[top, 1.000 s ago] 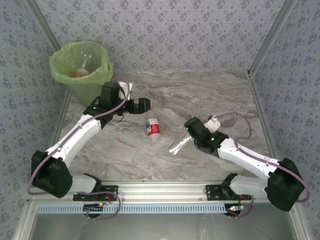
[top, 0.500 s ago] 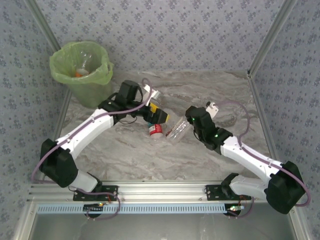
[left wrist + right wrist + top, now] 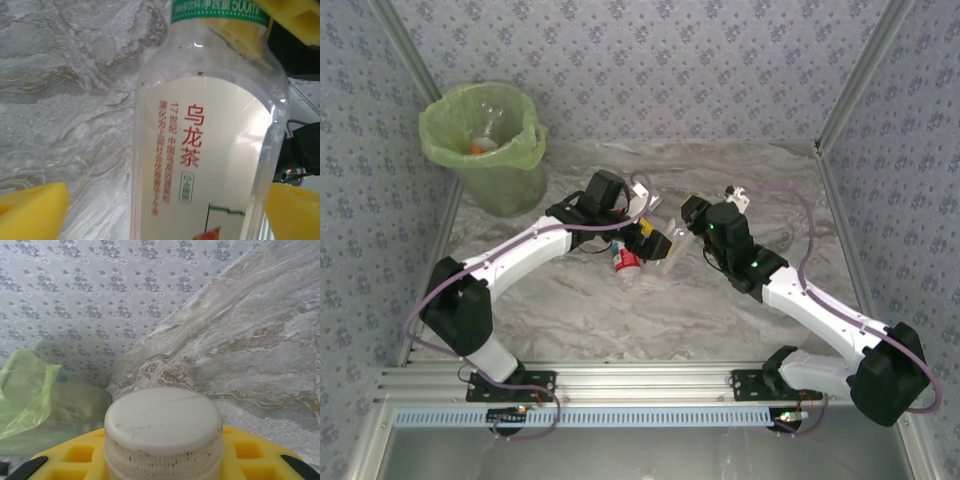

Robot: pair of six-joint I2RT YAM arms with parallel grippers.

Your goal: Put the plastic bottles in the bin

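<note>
Nearest to you, in the middle of the table [image 3: 570, 315], a small red-label bottle [image 3: 627, 259] is lying on its side. Nothing is holding it.

Just past it, your two grippers are meeting. Your right gripper [image 3: 683, 224] is squeezing shut on a clear tea bottle [image 3: 210, 140], up at the neck, right under its white cap [image 3: 163, 425]. The bottle is pointing toward your left arm. It looks lifted off the table, but I cannot tell for sure.

Your left gripper [image 3: 652, 238] is standing wide open. Its yellow pads [image 3: 30, 210] are sitting on each side of the bottle's body, near the cream label, and are not touching it.

This bottle looks empty, so I think it is very light. The plastic is thin and see-through, so it is going to bend and crackle if you squeeze hard. It is smooth and round too, so it could slip or roll away. The best spot for the left gripper is probably around the middle, on the label, where the pads have the most to press on. Close softly, and let the right gripper let go only when the left one has it.

Farthest away, at the far left corner of the table, the green bin [image 3: 505, 185] is standing open, with some bottles in the bin [image 3: 485, 140].
</note>
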